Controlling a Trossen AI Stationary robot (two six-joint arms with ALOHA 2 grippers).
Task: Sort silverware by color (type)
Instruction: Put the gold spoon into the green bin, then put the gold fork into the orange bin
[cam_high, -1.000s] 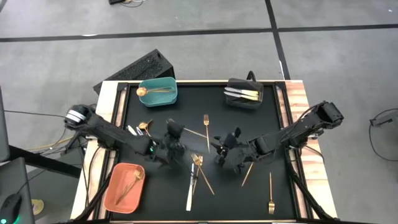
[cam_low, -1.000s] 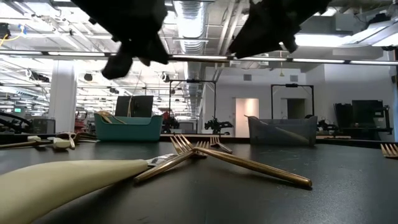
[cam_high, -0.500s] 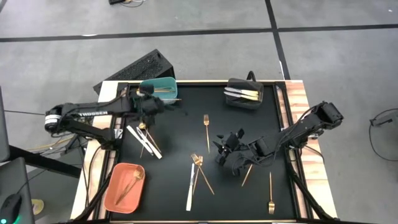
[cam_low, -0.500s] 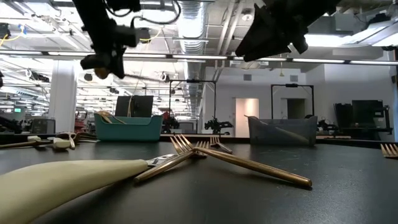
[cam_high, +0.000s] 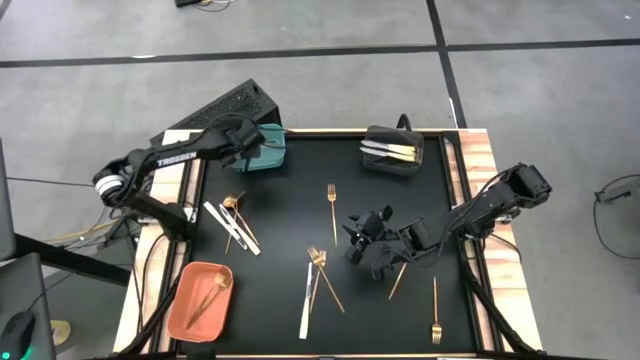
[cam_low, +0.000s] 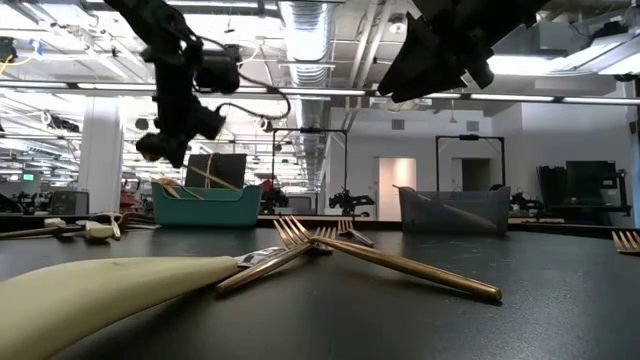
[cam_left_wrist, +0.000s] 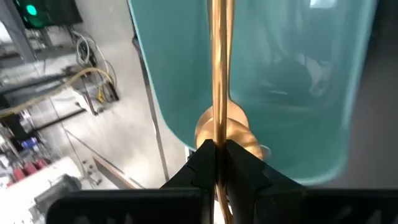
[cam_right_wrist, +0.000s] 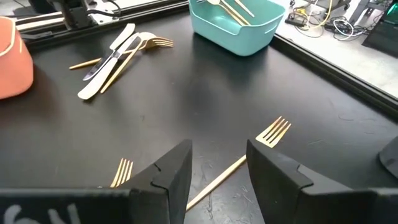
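Slim shiny gold utensil (cam_left_wrist: 217, 74) upright over teal bin, more gold pieces inside. Loose gold fork (cam_high: 332, 207) flat mid-mat; crossed copper forks (cam_high: 322, 272) beside white-handled knife (cam_high: 306, 300); gold fork (cam_high: 436, 318) near mat's right edge.

the left arm hides much of the teal bin (cam_high: 262, 152) from above, so its contents cannot be counted. the gold utensil (cam_left_wrist: 217, 74) runs past the left wrist view's edge, its end unseen.
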